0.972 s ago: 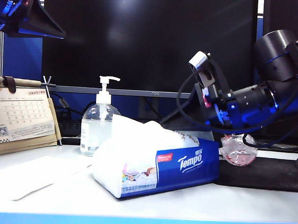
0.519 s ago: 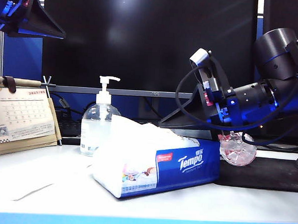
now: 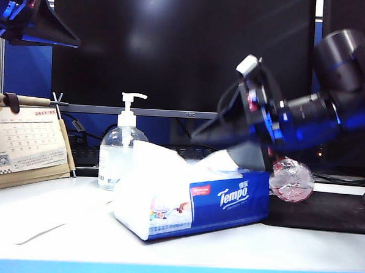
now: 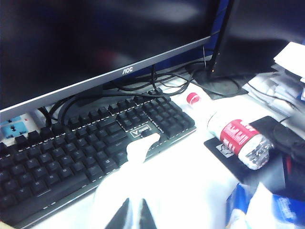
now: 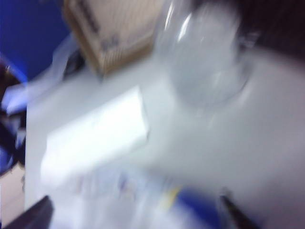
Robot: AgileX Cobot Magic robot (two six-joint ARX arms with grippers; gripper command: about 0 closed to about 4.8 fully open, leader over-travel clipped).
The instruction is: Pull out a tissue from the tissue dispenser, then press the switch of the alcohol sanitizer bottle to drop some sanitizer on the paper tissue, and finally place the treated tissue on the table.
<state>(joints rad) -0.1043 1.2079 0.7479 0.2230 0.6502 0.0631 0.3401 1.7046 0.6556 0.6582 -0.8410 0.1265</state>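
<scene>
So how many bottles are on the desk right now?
2. The alcohol sanitizer bottle stands behind the tissue dispenser; a water bottle lies on its side beside the keyboard. Others may be hidden.

"Tempo" on tissue dispenser (image 3: 228, 200); "AOC" on monitor (image 4: 127, 70)

Office desk, AOC monitor (image 4: 95, 43), black keyboard (image 4: 90, 143), desk calendar (image 3: 24, 143), white table (image 3: 238, 240)
</scene>
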